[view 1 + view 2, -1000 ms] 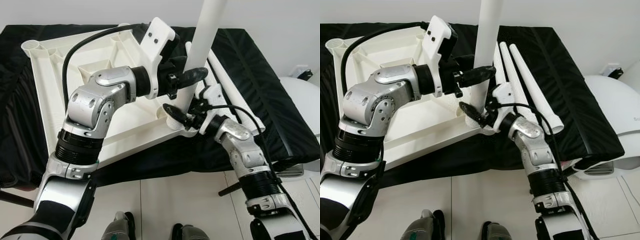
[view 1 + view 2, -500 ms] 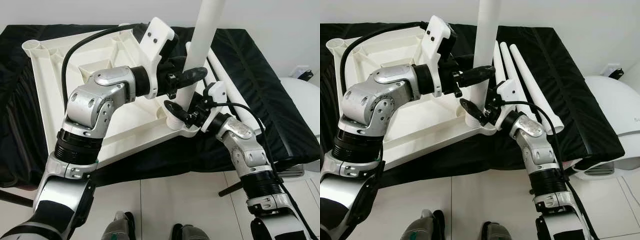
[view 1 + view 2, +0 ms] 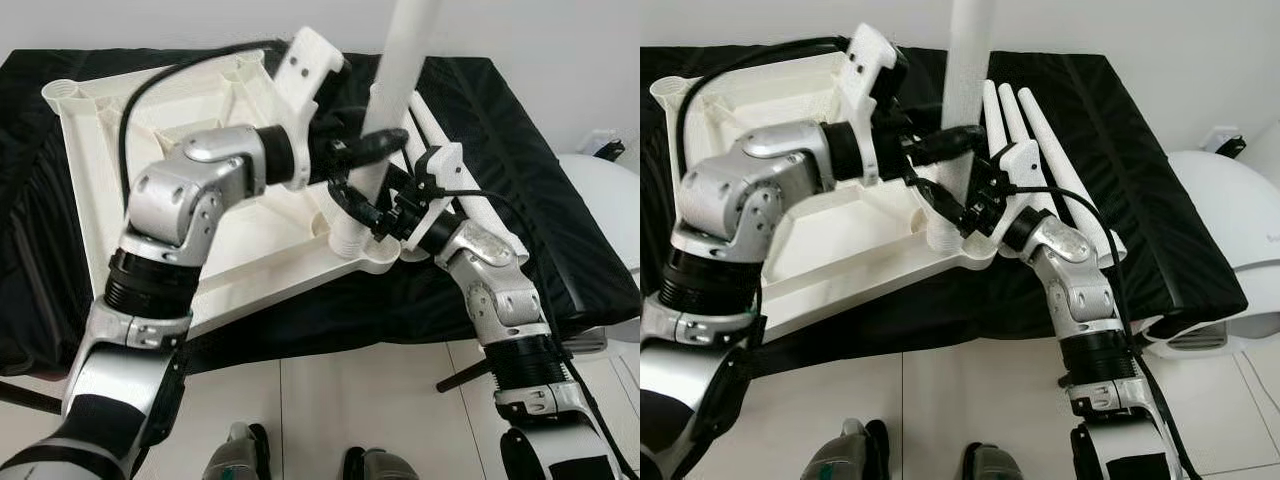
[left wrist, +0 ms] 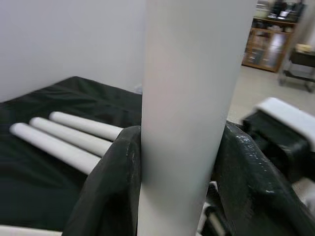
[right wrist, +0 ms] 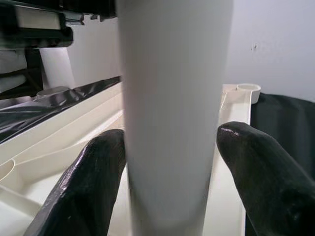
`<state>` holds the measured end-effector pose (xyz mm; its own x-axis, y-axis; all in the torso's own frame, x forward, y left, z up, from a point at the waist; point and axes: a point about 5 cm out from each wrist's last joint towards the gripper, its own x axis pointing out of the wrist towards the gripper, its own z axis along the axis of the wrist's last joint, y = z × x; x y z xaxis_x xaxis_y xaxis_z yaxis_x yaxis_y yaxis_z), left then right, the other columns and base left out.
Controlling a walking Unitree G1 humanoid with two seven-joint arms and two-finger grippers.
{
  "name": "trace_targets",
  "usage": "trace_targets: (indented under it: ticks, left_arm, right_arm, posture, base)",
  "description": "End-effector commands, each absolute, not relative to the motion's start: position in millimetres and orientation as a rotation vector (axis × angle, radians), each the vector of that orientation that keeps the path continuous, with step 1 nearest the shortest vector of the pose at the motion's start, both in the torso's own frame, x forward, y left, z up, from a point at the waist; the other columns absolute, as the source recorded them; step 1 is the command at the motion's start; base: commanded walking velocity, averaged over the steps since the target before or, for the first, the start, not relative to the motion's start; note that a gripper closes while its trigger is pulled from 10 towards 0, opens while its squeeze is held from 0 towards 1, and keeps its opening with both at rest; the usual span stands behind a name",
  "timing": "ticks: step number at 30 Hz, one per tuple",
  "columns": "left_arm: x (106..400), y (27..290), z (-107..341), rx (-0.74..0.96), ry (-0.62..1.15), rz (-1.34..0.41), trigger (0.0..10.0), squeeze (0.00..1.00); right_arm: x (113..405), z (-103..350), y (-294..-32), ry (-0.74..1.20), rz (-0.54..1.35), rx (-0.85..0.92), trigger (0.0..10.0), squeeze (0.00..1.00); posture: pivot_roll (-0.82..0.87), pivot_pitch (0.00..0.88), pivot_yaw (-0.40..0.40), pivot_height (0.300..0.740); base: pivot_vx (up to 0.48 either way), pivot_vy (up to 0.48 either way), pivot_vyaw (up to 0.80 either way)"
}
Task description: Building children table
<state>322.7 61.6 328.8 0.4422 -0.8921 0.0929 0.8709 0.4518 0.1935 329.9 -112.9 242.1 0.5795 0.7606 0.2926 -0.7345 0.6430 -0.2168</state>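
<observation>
Since a second ago the right tool (image 3: 365, 212) has climbed from the socket's mouth to a spot a little up the upright leg (image 3: 400, 70), and the left arm has barely moved, so the left tool (image 3: 372, 150) still sits higher on that leg. Both tools hold the leg: the right straddles it low, one finger (image 5: 86, 184) touching and the other just beside it; the left, above it, clamps it between both fingers (image 4: 110, 184). The leg stands just beside the corner socket (image 3: 352, 238) of the upturned tabletop (image 3: 150, 120) lying on the black-covered bed (image 3: 560, 240). To seat it well, I judge the leg should stay plumb while being turned or pressed straight down, the lower tool steadying the base. That corner sits well back from the bed's near edge, but sideways force could still slide the tabletop. Beyond the tools, three spare legs (image 3: 1040, 135) lie close beside the right wrist, leaving little room there; the far tabletop is open
</observation>
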Motion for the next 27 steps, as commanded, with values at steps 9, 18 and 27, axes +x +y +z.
trace_targets:
  ticks: [9, 18, 27]
  left_arm:
    - [321.9, 70.0, 353.8, 0.123, -0.272, -1.075, 10.0, 0.00]
    - [322.4, 56.1, 354.8, 0.111, -0.285, -0.995, 10.0, 0.00]
    - [334.5, 49.2, 355.2, 0.225, -0.299, -0.773, 10.0, 0.00]
  right_arm:
    - [334.2, 245.9, -111.9, -0.374, 0.859, -0.077, 10.0, 0.00]
    - [340.1, 252.4, -102.5, -0.417, 0.748, -0.046, 10.0, 0.00]
    - [341.5, 261.2, -90.2, -0.442, 0.619, -0.003, 10.0, 0.00]
  posture:
    - [0.02, 0.163, -0.046, 0.740]
    - [0.03, 0.167, -0.050, 0.740]
    - [0.03, 0.172, -0.050, 0.740]
  base:
    - [0.000, 0.000, 0.00]
    - [0.000, 0.000, 0.00]
    - [0.000, 0.000, 0.00]
